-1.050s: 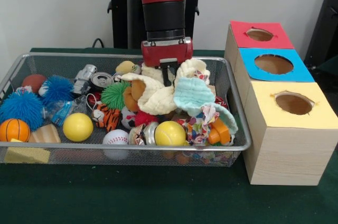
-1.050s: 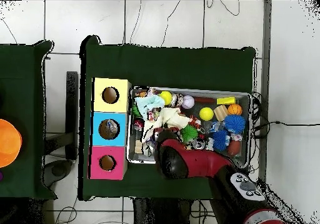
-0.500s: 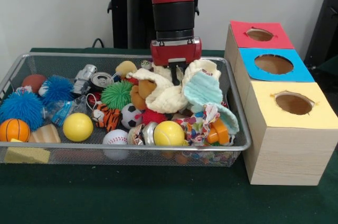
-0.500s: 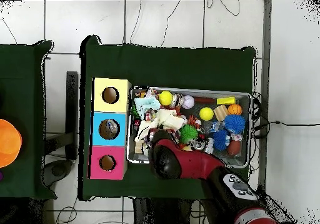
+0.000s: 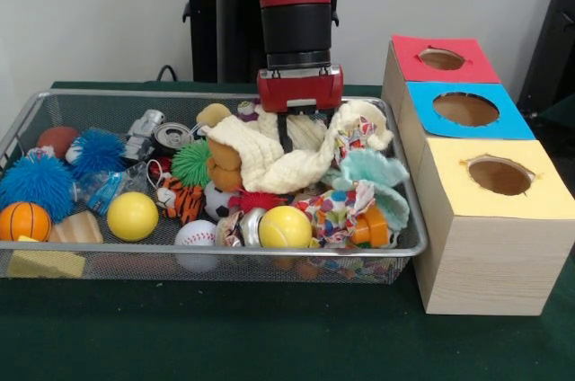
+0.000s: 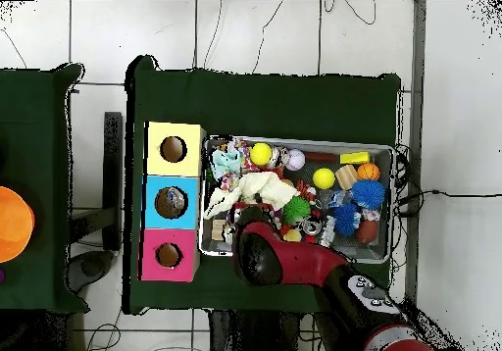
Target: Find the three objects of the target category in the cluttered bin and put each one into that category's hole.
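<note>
Hanging over the wire bin (image 5: 404,246), the red arm's gripper (image 5: 286,132) was down in the cloth pile, its dark fingers open at the cream waffle cloth (image 5: 269,158), which lay slumped on both sides of them over the clutter. Cloth lay toward the bin's box-side half, over a brown plush toy (image 5: 223,168) and a red fuzzy item (image 5: 260,199). Just beside it on the box side were a mint green cloth (image 5: 377,170) and a floral patterned cloth (image 5: 334,213), with a cream-and-floral cloth (image 5: 364,125) bunched at the back rim. In front sat a yellow ball (image 5: 285,227), baseball (image 5: 197,235) and second yellow ball (image 5: 132,216); green spiky ball (image 5: 192,163) touched the cream cloth's edge. Blue fuzzy balls (image 5: 38,181), a small basketball (image 5: 24,220) and wood blocks filled the far end. Beside the bin stood three boxes with holes: yellow box (image 5: 494,174) nearest, blue box (image 5: 465,110) in the middle, red box (image 5: 442,59) at the back. Overhead, the arm (image 6: 279,259) covered the bin's edge nearest the robot base, cream cloth visible just past it.
</note>
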You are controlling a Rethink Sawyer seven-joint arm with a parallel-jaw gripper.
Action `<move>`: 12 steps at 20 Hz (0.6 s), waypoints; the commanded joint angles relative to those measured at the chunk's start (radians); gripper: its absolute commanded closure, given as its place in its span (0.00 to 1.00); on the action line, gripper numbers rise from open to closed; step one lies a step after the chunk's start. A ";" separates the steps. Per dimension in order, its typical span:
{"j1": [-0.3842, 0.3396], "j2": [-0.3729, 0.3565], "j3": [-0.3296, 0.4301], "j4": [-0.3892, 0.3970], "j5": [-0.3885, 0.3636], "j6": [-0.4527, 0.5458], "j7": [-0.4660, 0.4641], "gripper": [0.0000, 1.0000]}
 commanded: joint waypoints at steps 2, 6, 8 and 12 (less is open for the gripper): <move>-0.006 0.072 0.015 0.035 0.009 0.028 0.192 0.00; -0.025 0.069 0.022 0.030 -0.002 0.044 0.179 0.00; -0.031 0.055 0.023 0.030 -0.007 0.058 0.169 0.00; -0.084 -0.029 0.065 0.041 -0.016 0.191 0.113 0.00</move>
